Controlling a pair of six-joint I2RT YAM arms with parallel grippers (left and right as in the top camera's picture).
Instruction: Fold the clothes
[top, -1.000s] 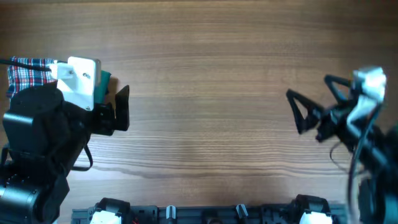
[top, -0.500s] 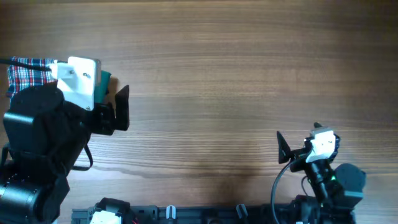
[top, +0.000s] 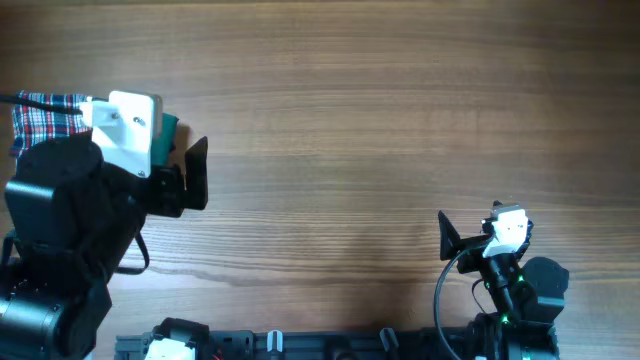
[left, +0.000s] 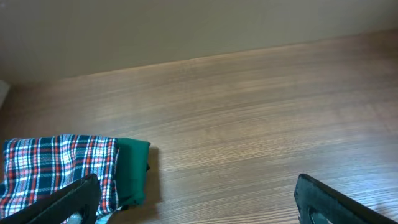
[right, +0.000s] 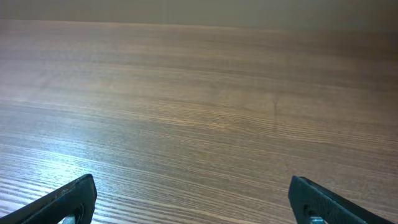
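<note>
At the left edge of the table (top: 330, 90) lie the clothes: a plaid cloth (left: 56, 165) and, touching its right side, a green cloth (left: 133, 168). Both are compact bundles with fairly straight edges. From overhead our left arm hides most of them. Our left gripper (left: 199, 208) hangs high above the table, its fingers spread wide with nothing between. Our right gripper (right: 199, 202) sits low near our own edge on the right, equally spread and empty, well apart from the cloth.

We judge that no piece lies flat for folding, so the step in hand is to bring one to the bare middle. To do it well we should take a single piece. We come down with the left on the green cloth's free right edge, away from the plaid, and pinch no deeper than needed. Then we drag it rather than lift it high, so it opens as it travels. The right should meet it in the middle and take the opposite corner, so we can stretch it flat between both. The main risk is catching both cloths at their shared edge. Whether they are already folded, we cannot tell.
</note>
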